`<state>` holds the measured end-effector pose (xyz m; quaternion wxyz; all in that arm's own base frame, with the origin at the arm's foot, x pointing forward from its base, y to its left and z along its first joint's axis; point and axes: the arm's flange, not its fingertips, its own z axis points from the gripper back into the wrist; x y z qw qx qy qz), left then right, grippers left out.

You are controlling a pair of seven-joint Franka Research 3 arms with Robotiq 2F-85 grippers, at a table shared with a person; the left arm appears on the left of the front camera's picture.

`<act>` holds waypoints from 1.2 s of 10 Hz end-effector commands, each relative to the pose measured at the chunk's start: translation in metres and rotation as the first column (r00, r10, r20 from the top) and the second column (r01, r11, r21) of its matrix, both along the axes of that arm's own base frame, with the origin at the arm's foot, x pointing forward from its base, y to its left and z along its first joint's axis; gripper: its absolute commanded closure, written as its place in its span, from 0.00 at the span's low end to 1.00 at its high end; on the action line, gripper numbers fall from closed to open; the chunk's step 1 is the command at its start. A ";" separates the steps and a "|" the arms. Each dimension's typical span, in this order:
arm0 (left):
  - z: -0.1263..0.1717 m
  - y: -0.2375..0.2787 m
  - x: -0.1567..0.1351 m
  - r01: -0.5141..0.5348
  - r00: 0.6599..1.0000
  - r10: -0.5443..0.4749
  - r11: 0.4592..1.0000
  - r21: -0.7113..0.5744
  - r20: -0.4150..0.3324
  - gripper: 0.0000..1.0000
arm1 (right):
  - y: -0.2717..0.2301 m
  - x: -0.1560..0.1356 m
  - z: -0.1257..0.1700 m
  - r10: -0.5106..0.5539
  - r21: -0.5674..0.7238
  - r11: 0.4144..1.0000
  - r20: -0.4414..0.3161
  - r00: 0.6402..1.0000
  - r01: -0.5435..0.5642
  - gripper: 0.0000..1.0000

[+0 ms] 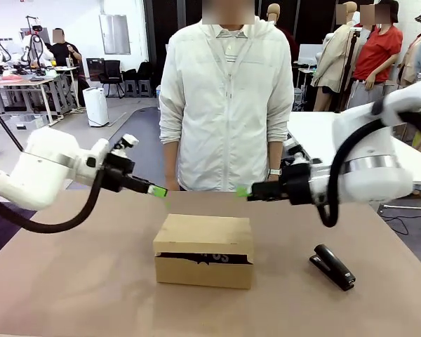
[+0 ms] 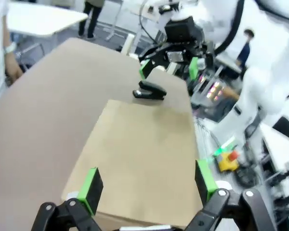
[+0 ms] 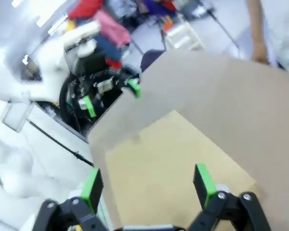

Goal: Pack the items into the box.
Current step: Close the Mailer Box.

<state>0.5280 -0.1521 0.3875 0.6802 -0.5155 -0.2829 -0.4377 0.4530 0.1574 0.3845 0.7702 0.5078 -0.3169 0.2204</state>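
The brown cardboard box (image 1: 203,239) sits mid-table with its lid flap nearly down. Through the dark gap under the flap, a navy pouch with white letters (image 1: 214,258) shows inside. My left gripper (image 1: 158,191) hovers above the box's left rear, open and empty. My right gripper (image 1: 243,191) hovers above its right rear, also open and empty, facing the left one. In the left wrist view the box lid (image 2: 144,154) lies below my spread green pads (image 2: 90,188). In the right wrist view the box (image 3: 178,163) lies beneath the open right gripper (image 3: 147,185).
A black stapler (image 1: 332,266) lies on the table right of the box; the stapler (image 2: 149,91) also appears beyond the box in the left wrist view. A person in a white jacket (image 1: 226,105) stands at the far edge, hands down.
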 end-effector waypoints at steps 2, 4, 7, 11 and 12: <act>0.025 0.064 -0.023 -0.026 0.918 -0.012 0.995 -0.091 -0.396 0.00 | -0.083 -0.022 0.022 -0.107 0.095 0.982 -0.435 0.894 0.163 0.00; 0.037 0.132 -0.030 -0.204 0.773 0.091 0.973 -0.110 -0.628 0.00 | -0.135 -0.042 0.023 -0.059 0.168 0.968 -0.570 0.820 0.186 0.00; 0.022 0.214 -0.049 -0.367 0.605 0.188 0.928 -0.062 -0.773 0.00 | -0.204 -0.058 0.010 -0.066 0.258 0.913 -0.672 0.738 0.316 0.00; 0.024 0.221 -0.043 -0.346 0.642 0.185 0.936 -0.066 -0.744 0.00 | -0.193 -0.057 0.008 -0.068 0.211 0.940 -0.653 0.754 0.268 0.00; 0.024 0.221 -0.043 -0.346 0.642 0.185 0.936 -0.066 -0.744 0.00 | -0.193 -0.057 0.008 -0.068 0.211 0.940 -0.653 0.754 0.268 0.00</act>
